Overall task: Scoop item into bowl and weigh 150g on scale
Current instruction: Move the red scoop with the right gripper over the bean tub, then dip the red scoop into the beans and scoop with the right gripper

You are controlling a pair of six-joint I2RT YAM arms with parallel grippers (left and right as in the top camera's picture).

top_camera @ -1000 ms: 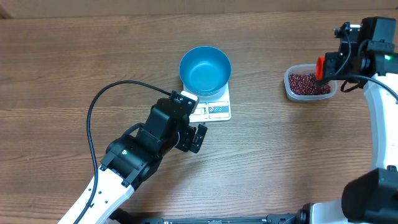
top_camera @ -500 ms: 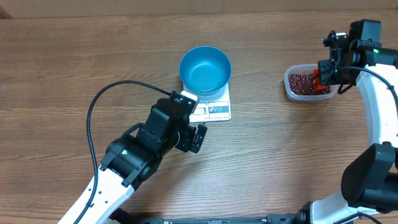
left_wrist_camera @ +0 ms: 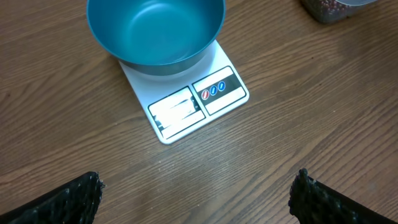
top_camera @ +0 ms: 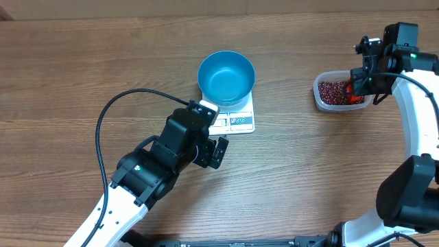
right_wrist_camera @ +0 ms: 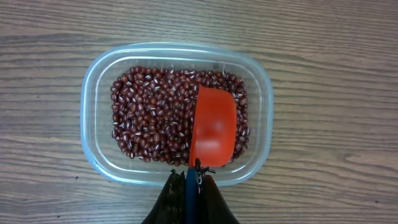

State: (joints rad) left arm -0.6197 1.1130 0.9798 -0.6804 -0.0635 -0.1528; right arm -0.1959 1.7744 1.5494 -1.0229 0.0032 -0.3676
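The blue bowl (top_camera: 226,75) (left_wrist_camera: 155,31) stands empty on the white scale (top_camera: 236,122) (left_wrist_camera: 186,112) at the table's middle. Dark red beans (top_camera: 333,91) (right_wrist_camera: 152,121) fill a clear plastic tub (top_camera: 319,101) (right_wrist_camera: 93,81) at the right. My right gripper (top_camera: 362,81) (right_wrist_camera: 191,186) is shut on the blue handle of an orange-red scoop (top_camera: 355,90) (right_wrist_camera: 214,124). The scoop lies hollow side down on the beans at the tub's right side. My left gripper (top_camera: 212,132) (left_wrist_camera: 196,196) hangs open just in front of the scale, holding nothing.
A black cable (top_camera: 103,127) loops over the table left of the left arm. Bare wooden table (top_camera: 295,171) lies between the scale and the tub and along the front.
My right gripper has turned and brought the scoop from above the tub's far right edge down onto the beans. The left arm, bowl and scale have stayed put.
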